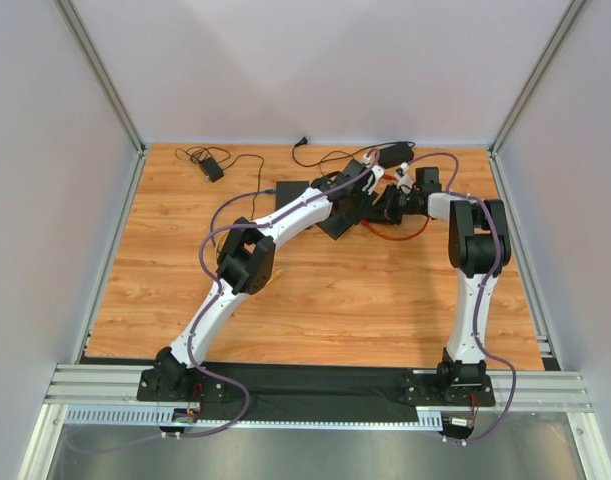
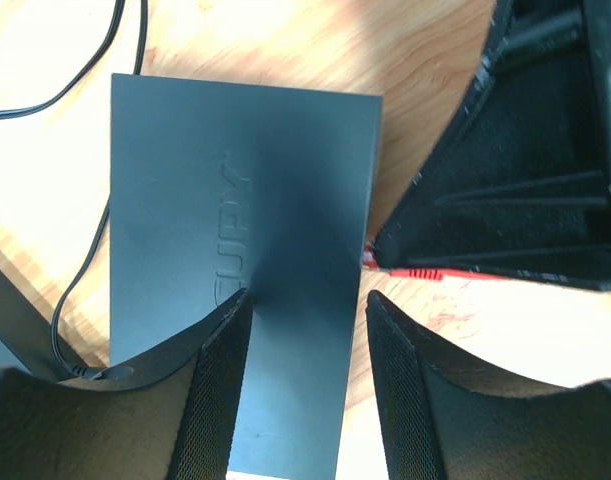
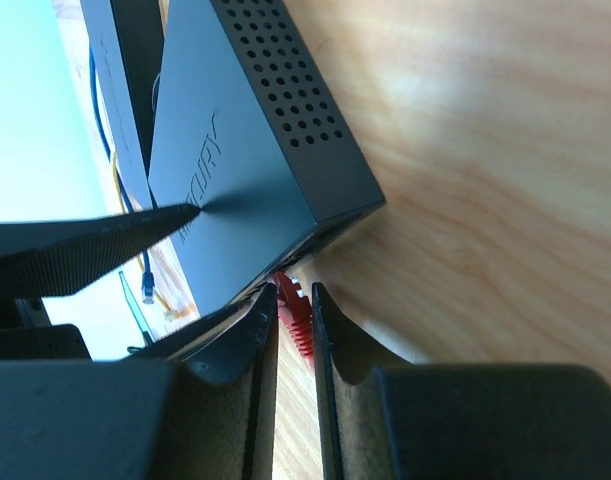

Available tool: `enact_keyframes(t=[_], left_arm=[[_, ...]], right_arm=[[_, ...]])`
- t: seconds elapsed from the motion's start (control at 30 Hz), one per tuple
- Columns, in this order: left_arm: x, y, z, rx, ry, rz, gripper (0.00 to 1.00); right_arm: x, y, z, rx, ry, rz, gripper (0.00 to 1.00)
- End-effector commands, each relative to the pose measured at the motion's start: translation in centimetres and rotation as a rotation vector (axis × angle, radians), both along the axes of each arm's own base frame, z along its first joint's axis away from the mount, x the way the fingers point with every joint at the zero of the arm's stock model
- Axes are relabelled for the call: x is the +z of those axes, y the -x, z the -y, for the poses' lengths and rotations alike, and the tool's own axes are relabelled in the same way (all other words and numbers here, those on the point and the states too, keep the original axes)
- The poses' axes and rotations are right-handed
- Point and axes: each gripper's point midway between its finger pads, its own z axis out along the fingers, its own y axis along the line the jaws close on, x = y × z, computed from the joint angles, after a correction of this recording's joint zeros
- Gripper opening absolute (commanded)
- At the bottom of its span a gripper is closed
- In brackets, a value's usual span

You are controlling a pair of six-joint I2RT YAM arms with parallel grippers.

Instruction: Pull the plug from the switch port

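While the right end effector (image 3: 294, 293) is closed to a narrow gap on the red plug (image 3: 299, 335), that plug sits at the port face of the dark grey network switch (image 3: 255, 130), at its near corner; I cannot tell how deep it is seated. The switch lies flat on the wooden bench (image 3: 485, 150), toward the far middle. The left end effector (image 2: 307, 312) stands partly open above the switch and grips nothing, one fingertip (image 3: 180, 215) touching the switch's top face.
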Motion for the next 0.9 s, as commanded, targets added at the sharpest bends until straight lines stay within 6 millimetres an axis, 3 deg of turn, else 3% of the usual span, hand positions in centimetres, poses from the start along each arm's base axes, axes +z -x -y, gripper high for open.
enact_keyframes(t=[0.0, 0.43, 0.6, 0.87], left_arm=[[-2.0, 1.1, -0.4, -0.002, -0.042, -0.061, 0.57], [-2.4, 1.7, 0.0, -0.043, -0.041, -0.094, 0.62], [-2.8, 1.0, -1.3, -0.012, -0.110, -0.059, 0.66], [-3.1, 0.7, -1.9, 0.016, -0.153, -0.053, 0.61]], right_arm=[[-1.6, 2.5, -0.9, 0.016, 0.051, -0.057, 0.00], [-1.2, 2.4, -0.7, -0.007, 0.046, -0.045, 0.00], [-0.9, 2.4, -0.9, -0.003, 0.028, -0.037, 0.00], [-1.7, 3.7, -1.1, -0.006, 0.043, -0.062, 0.00]])
